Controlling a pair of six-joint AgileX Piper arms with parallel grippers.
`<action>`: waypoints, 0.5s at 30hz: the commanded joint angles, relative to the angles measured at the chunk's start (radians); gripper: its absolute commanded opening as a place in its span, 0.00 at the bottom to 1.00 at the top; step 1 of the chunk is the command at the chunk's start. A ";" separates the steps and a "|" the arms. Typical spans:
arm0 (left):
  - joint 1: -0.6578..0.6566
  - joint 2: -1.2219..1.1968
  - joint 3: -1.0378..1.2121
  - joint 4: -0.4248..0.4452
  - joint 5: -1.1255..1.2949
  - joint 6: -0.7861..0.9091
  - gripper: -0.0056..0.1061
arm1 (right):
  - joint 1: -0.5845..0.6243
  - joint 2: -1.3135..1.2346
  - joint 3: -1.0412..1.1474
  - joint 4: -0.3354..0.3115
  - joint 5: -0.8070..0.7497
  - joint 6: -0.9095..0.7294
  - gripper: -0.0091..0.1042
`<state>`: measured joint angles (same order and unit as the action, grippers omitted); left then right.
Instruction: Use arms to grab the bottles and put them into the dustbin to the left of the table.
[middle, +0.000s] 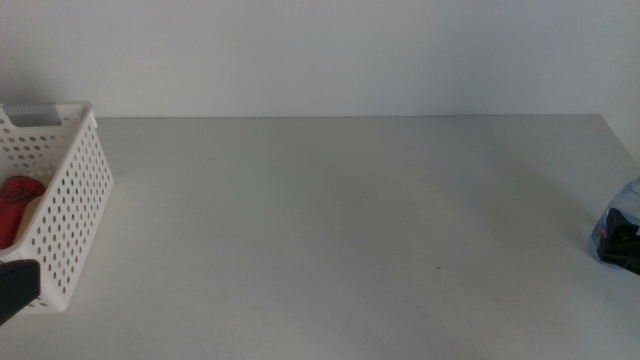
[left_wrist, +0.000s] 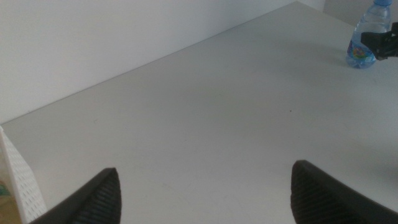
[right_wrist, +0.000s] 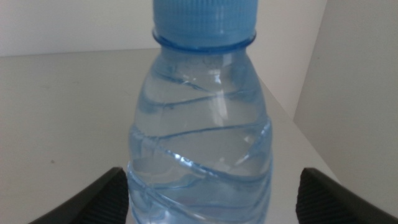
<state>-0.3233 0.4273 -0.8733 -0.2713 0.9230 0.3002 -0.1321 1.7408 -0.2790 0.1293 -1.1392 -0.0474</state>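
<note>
At the right edge of the table (middle: 350, 220), about midway along it, the small water bottle (middle: 620, 235) is standing upright with its blue cap (right_wrist: 205, 18) on top, so its long axis is running straight up from the tabletop. The right gripper (middle: 622, 243) is sitting level with the bottle's body, and in the right wrist view the bottle (right_wrist: 202, 137) is filling the gap between the two dark jaws, which are standing wide on either side of it. Whether the pads are touching the plastic yet is not showing, so the bottle does not look gripped for certain.

The left gripper (left_wrist: 205, 193) is waiting at the near left corner, just beside the white basket (middle: 70, 200), with its jaws spread wide and nothing between them. From there the bottle (left_wrist: 365, 37) is lying well apart, across the whole table.

The right arm is plainly the nearer one, and the coming move is likely turning on closing squarely across the bottle's round body. A red can (middle: 18, 205) is already lying inside the basket. The basket is standing at the far left edge, so the carry is going to be crossing the full width.
</note>
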 joint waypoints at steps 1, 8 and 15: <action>-0.005 0.015 -0.024 -0.018 -0.072 -0.010 0.89 | -0.006 0.007 -0.048 0.005 -0.196 -0.012 0.91; -0.005 0.015 -0.024 -0.018 -0.072 -0.010 0.89 | -0.006 0.091 -0.137 0.004 -0.196 -0.012 0.91; -0.005 0.015 -0.024 -0.018 -0.072 -0.010 0.89 | -0.006 0.108 -0.143 0.000 -0.196 -0.012 0.70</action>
<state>-0.3233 0.4273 -0.8733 -0.2713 0.9230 0.3002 -0.1321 1.8857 -0.4060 0.1340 -1.1413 -0.0474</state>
